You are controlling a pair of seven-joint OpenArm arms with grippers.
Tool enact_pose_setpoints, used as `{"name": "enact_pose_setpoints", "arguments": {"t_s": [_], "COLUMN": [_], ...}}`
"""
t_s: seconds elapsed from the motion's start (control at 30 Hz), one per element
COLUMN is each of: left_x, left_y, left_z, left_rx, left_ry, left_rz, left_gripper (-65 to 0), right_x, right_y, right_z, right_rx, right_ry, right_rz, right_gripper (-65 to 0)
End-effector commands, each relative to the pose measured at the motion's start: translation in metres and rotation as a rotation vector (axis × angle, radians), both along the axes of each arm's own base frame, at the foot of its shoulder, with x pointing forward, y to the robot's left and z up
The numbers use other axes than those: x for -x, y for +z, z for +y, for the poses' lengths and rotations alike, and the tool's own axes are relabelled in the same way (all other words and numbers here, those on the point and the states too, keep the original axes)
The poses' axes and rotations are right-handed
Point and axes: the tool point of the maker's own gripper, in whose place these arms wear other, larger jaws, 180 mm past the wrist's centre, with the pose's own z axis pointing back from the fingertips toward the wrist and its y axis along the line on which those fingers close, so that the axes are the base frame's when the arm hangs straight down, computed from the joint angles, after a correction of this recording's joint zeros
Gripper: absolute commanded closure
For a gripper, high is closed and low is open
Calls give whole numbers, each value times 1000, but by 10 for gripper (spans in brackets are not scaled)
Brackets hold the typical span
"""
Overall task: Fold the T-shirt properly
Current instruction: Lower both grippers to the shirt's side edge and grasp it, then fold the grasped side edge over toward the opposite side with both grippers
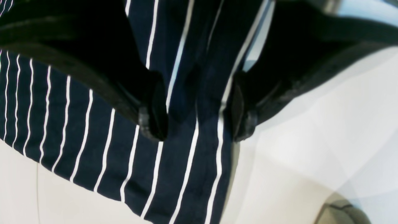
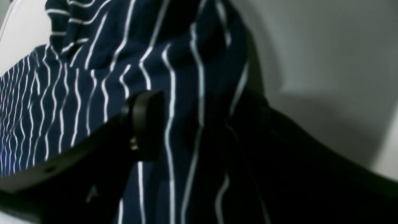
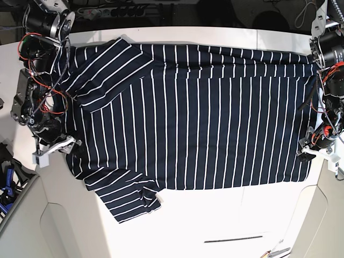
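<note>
The T-shirt (image 3: 188,118), dark navy with thin white stripes, lies spread flat across the white table (image 3: 215,226), collar end toward the left of the base view. One sleeve (image 3: 129,201) sticks out toward the front. My left gripper (image 3: 310,152) is at the hem's front corner. Its wrist view shows the left gripper (image 1: 197,121) open, black fingers (image 1: 152,109) apart, straddling a strip of the shirt's edge (image 1: 93,140). My right gripper (image 3: 59,146) is at the shoulder end. There the right gripper (image 2: 196,130) also stands open, with rumpled striped fabric (image 2: 93,77) between its fingers (image 2: 146,124).
Both arm bases stand at the table's back corners (image 3: 45,21) (image 3: 328,43), with loose wires along them. A dark slot (image 3: 234,238) marks the table's front part. Blue items (image 3: 5,185) lie off the left edge. Cables (image 3: 107,9) run behind the table.
</note>
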Motion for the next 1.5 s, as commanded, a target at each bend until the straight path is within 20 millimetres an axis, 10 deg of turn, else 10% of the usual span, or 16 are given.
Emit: {"name": "enact_pose_setpoints", "arguments": {"t_s": [0.0, 0.53, 0.73, 0.93, 1.47], "left_x": [-4, -2, -1, -3, 4], "left_y": [8, 7, 5, 8, 71], "left_z": [5, -5, -6, -4, 4], "left_rx": [-12, 13, 15, 7, -14], "left_ry": [-5, -58, -63, -67, -268], "left_rz": [3, 12, 26, 21, -8], "left_gripper": [-346, -323, -70, 0, 0], "right_x": [-13, -16, -19, -23, -8], "right_y": [17, 22, 26, 31, 64], "right_z": [-2, 6, 4, 4, -20], "right_rx": [11, 27, 13, 21, 57], "right_ry": [11, 49, 33, 52, 120], "right_rz": [-46, -56, -68, -86, -79], "right_gripper": [-370, -369, -360, 0, 0]}}
